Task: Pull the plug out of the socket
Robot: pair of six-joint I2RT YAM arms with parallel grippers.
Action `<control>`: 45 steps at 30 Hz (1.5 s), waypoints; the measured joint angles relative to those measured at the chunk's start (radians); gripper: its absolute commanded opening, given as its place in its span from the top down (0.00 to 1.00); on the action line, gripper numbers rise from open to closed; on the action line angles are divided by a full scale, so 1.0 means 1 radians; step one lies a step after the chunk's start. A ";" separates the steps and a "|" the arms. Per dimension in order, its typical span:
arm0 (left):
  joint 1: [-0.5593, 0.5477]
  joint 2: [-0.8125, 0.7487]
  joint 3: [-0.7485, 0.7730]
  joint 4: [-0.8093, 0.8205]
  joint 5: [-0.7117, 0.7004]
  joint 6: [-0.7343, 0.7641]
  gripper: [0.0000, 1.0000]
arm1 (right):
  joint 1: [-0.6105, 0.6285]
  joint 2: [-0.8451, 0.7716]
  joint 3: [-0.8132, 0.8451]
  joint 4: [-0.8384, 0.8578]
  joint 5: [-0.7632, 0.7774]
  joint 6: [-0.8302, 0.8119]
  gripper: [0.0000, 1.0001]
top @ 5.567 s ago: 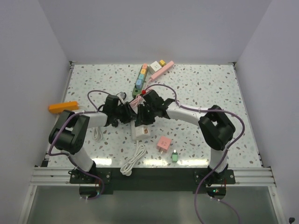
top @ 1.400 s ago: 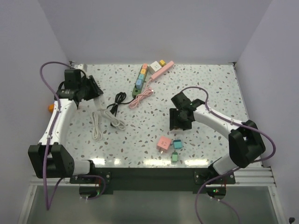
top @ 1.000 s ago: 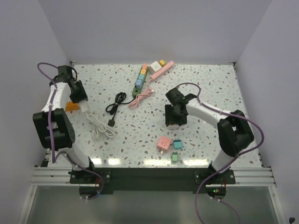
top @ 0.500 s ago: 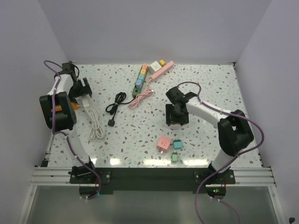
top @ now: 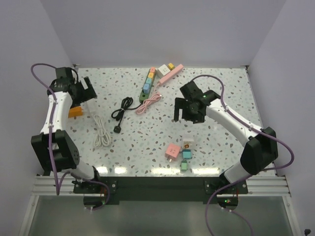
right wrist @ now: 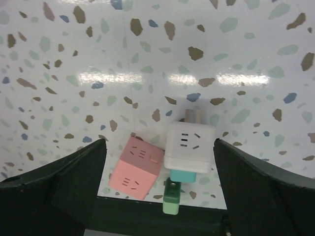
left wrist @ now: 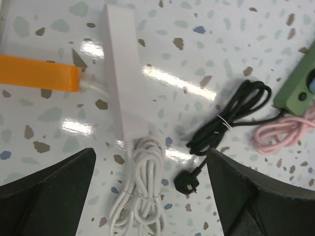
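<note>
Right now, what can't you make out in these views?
Teal cube, right wrist: mostly hidden by the white cube adapter.
Orange block, left wrist: cut off by the left edge.
Green power strip, left wrist: cut off by the right edge.
White cord coil, left wrist: bottom edge cuts it.

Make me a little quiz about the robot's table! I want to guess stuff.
1. True or false: the right gripper is shut on the white cube.
2. Which colour is the block lying beside the white power strip? A orange, B blue, C red.
3. In the right wrist view, what colour is the cube just left of the white cube?

Key: 1 false, its jaws are open and the white cube lies on the table. 2 A. 3 pink.
</note>
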 measured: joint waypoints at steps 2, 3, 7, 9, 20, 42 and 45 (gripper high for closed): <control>-0.029 -0.076 -0.055 0.023 0.037 -0.016 0.00 | 0.000 0.010 0.005 0.037 -0.024 0.013 0.09; -0.043 -0.109 -0.078 0.035 0.058 -0.024 0.00 | 0.000 0.023 0.019 0.045 -0.035 0.016 0.09; -0.124 -0.256 -0.194 0.110 0.169 -0.071 0.00 | 0.002 0.196 0.165 0.157 -0.080 0.063 0.11; -0.161 -0.309 -0.250 0.148 0.218 -0.098 0.00 | 0.002 0.290 0.227 0.223 -0.096 0.090 0.14; -0.193 -0.444 -0.465 0.207 0.338 -0.178 0.00 | 0.010 0.627 0.446 0.436 -0.076 0.328 0.18; -0.193 -0.454 -0.504 0.219 0.344 -0.178 0.00 | 0.000 0.740 0.566 0.326 -0.037 0.465 0.37; -0.193 -0.451 -0.508 0.219 0.344 -0.178 0.00 | -0.001 0.757 0.596 0.302 -0.052 0.437 0.40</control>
